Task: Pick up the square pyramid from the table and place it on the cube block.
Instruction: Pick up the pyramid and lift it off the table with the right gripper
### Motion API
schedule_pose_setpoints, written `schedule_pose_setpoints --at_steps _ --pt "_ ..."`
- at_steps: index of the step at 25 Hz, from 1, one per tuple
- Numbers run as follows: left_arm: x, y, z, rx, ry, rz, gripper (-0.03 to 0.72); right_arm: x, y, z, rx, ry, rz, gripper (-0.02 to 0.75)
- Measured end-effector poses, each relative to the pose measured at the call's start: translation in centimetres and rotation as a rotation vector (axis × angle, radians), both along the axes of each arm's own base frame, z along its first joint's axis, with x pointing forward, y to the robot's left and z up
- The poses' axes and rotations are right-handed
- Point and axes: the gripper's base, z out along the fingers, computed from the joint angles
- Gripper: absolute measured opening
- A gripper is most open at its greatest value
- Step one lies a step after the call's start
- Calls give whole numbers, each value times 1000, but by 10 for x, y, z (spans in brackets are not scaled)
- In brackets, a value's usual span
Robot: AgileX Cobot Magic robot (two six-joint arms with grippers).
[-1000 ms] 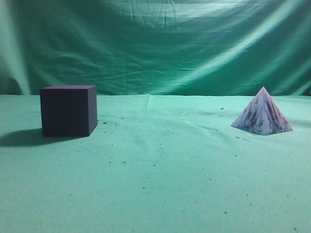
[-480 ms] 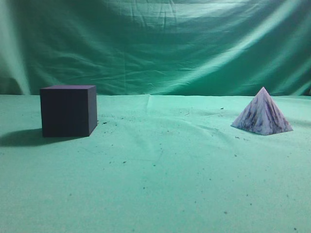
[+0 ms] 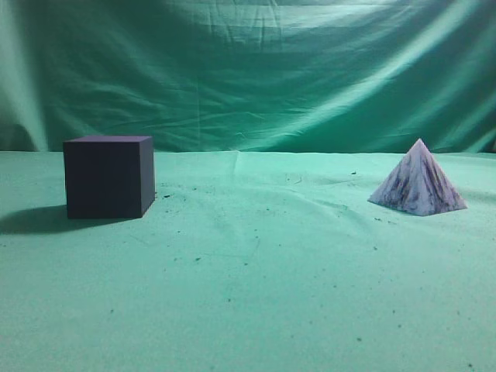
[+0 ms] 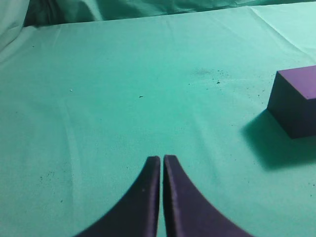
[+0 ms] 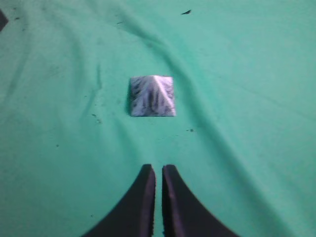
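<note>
The square pyramid (image 3: pixel 418 182), white marbled with dark streaks, stands on the table (image 3: pixel 256 263) at the right. It also shows in the right wrist view (image 5: pixel 153 96), ahead of my right gripper (image 5: pixel 158 168), which is shut and empty and apart from it. The dark cube block (image 3: pixel 108 177) stands on the left of the table. In the left wrist view the cube block (image 4: pixel 296 101) lies far to the right of my left gripper (image 4: pixel 162 158), which is shut and empty. Neither gripper shows in the exterior view.
The green cloth (image 3: pixel 256 77) hangs as a backdrop behind the table. Wrinkles and dark specks (image 3: pixel 232 194) mark the cloth between cube and pyramid.
</note>
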Motion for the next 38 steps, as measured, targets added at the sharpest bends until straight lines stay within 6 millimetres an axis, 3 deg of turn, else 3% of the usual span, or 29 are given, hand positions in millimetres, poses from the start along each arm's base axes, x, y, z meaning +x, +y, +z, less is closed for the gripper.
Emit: schedule_pose_setpoints --at_steps 5,9,12,14,20,22,28,31,33,38 --pt "0 0 0 0 0 0 0 43 33 -17 -10 167 3 48" --pt "0 0 0 0 0 0 0 78 50 -31 17 274 -91 323" --pt "0 0 0 0 -2 0 0 98 59 -43 18 320 -126 580" --pt "0 0 0 0 -2 0 0 110 65 -54 5 355 -139 650" --pt "0 0 0 0 -2 0 0 134 76 -88 -22 397 -146 643" --pt "0 0 0 0 -2 0 0 141 77 -98 -37 381 -137 592" --pt "0 0 0 0 -2 0 0 152 76 -122 -142 355 -90 596" --pt "0 0 0 0 -2 0 0 155 76 -132 -161 359 -81 596" --pt "0 0 0 0 -2 0 0 157 77 -137 -163 363 -81 541" --pt "0 0 0 0 -2 0 0 160 78 -139 -164 365 -81 546"
